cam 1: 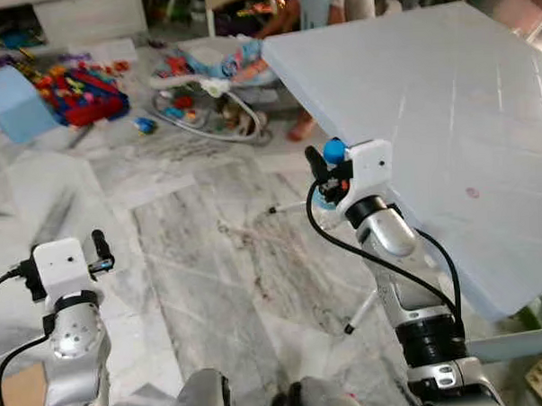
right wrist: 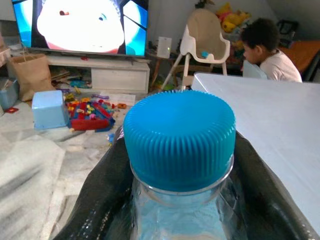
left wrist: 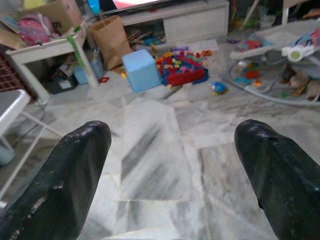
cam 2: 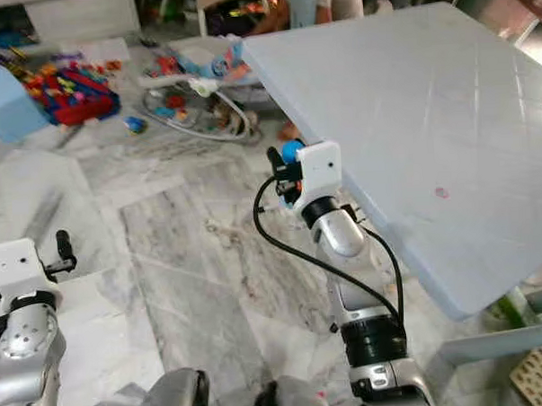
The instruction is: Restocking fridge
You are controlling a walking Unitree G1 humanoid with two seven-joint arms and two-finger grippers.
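Bottle [right wrist: 179, 165], blue-capped with no readable label, clamped in right gripper [cam 1: 328, 175] jaws; left gripper [left wrist: 170, 170] jaws spread wide

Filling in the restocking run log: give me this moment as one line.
right gripper: shut on blue-capped bottle, held beside pale blue table | left gripper: open, over marble floor | fridge: not reached

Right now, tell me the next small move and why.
Probably keep the right gripper shut on the bottle and turn to look for the fridge: ahead there is a marble floor, scattered toys and a table. The left gripper is open.
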